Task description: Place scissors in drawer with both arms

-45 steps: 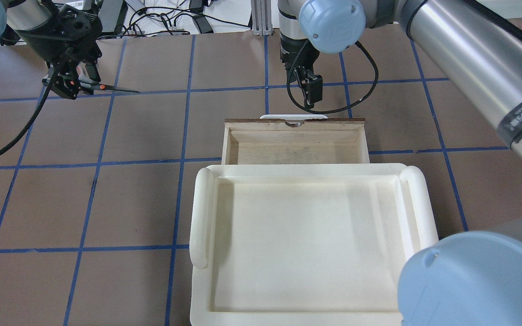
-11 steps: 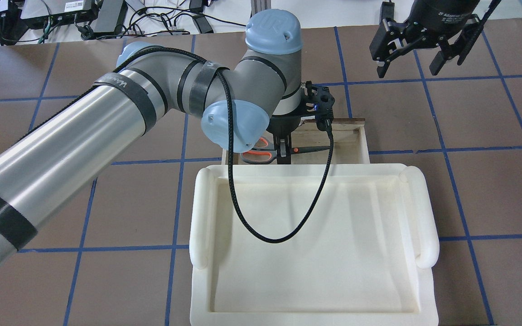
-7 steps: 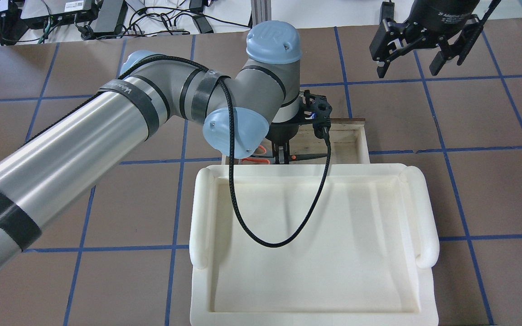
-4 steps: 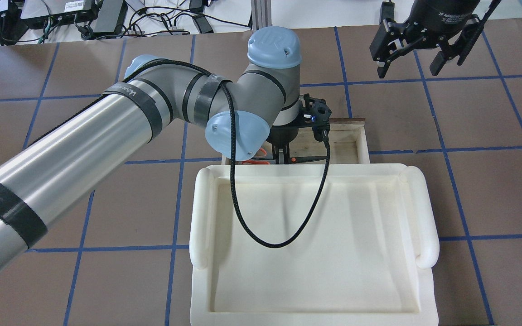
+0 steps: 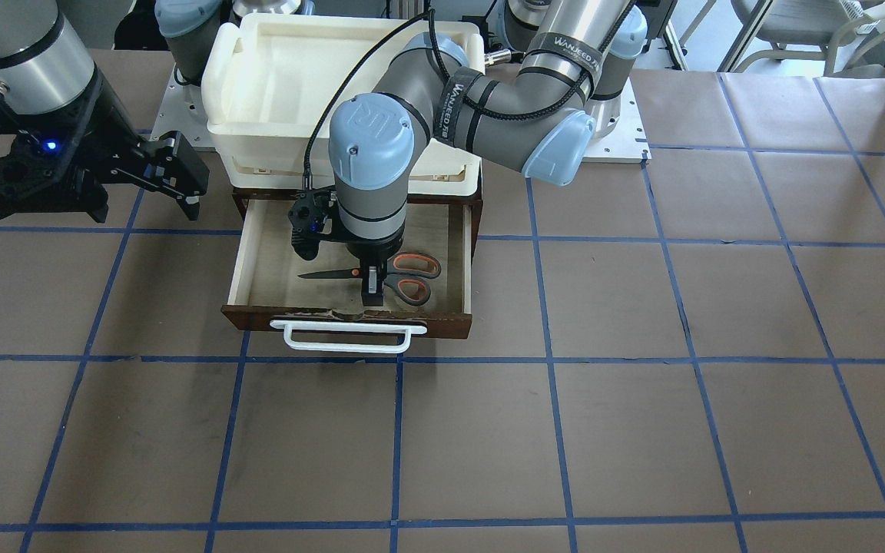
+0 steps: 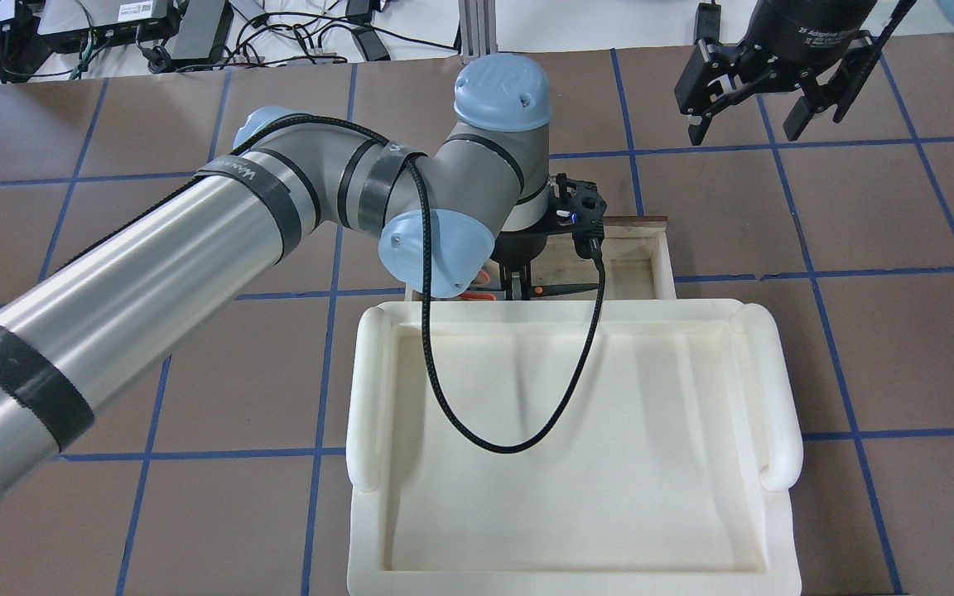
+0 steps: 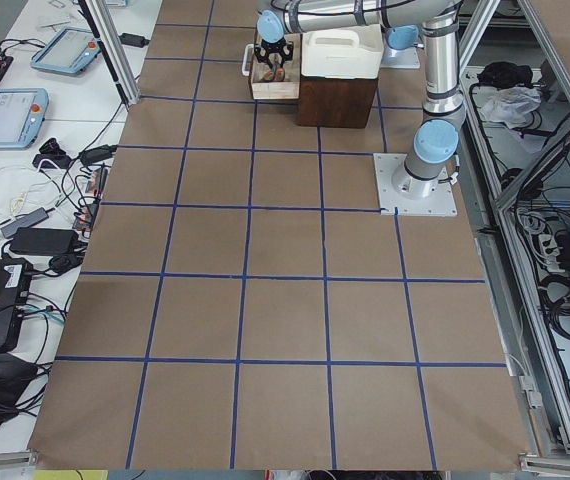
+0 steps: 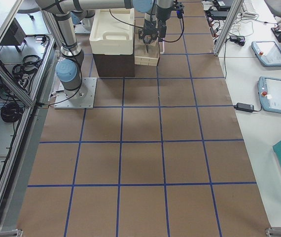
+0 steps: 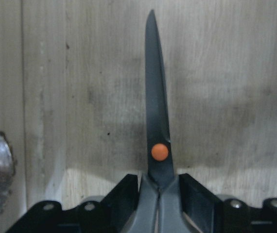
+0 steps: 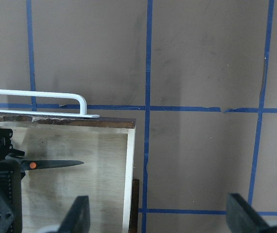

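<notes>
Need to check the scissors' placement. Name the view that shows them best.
Exterior front-facing: it shows the scissors whole, blades and orange-lined loops, in the drawer, the jaws of the left gripper shut beside the pivot. Left wrist shows only blades and pivot; overhead, the left arm hides most; right wrist catches the blades; side views too small.

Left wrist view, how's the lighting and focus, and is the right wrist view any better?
Left wrist view: dim, scissors sharp, shadow band across the drawer floor. Right wrist view: brighter and even, but the right tool is blurred at the bottom edge.
</notes>
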Controlling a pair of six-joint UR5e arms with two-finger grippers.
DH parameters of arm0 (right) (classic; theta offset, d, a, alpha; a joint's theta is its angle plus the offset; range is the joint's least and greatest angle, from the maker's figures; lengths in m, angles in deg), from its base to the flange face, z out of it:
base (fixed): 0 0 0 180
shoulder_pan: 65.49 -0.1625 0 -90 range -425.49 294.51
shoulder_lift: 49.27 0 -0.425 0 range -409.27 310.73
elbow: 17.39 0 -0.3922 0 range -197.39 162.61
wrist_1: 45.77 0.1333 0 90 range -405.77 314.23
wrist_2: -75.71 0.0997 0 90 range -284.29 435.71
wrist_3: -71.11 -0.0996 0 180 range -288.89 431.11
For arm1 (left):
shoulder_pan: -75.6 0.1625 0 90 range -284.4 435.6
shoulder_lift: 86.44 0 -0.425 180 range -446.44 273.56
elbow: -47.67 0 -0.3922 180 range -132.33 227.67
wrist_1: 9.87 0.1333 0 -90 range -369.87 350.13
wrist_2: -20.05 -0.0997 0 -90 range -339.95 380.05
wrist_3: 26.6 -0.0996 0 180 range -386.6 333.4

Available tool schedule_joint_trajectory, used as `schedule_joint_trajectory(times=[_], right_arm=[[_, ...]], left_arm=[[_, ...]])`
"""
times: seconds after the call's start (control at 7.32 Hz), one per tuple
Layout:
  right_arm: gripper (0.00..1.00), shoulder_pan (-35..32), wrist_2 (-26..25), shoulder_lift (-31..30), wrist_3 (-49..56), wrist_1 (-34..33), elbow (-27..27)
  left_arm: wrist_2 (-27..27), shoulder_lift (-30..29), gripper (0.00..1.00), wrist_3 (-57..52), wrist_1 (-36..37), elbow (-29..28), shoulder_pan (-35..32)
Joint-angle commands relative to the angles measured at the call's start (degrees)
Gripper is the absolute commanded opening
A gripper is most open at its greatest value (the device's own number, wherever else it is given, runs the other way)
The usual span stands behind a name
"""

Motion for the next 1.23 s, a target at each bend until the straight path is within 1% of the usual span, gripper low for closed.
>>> schedule_joint_trajectory(times=[0.0, 0.27, 0.55, 0.68, 0.82, 0.96, 1.09], right_arm=[[1.0, -0.06, 0.0, 0.0, -0.19, -0.46, 0.47], [1.0, -0.06, 0.0, 0.0, -0.02, -1.33, 0.74], [1.0, -0.06, 0.0, 0.0, -0.1, -1.25, 0.83], [1.0, -0.06, 0.0, 0.0, -0.1, -1.34, 0.83], [1.0, -0.06, 0.0, 0.0, -0.02, -1.34, 0.83], [1.0, -0.06, 0.0, 0.0, -0.02, -1.25, 0.83], [1.0, -0.06, -0.09, -0.09, -0.19, -1.16, 0.83]], left_arm=[[0.07, 0.07, 0.89, 1.56, -0.21, 0.35, -0.06], [0.07, 0.94, 0.99, 2.1, -0.04, 0.62, -0.06], [-0.2, 4.27, 1.0, 1.93, -1.53, -0.96, 0.11], [-0.2, 6.46, 1.0, 1.93, -7.54, -3.84, 0.72], [-0.11, 8.31, 1.0, 2.02, -13.08, -8.91, 2.21], [2.85, 10.07, 0.99, 2.02, -15.57, -11.66, 5.27], [4.19, 12.7, 0.99, 2.54, -17.42, -12.04, 9.56]])
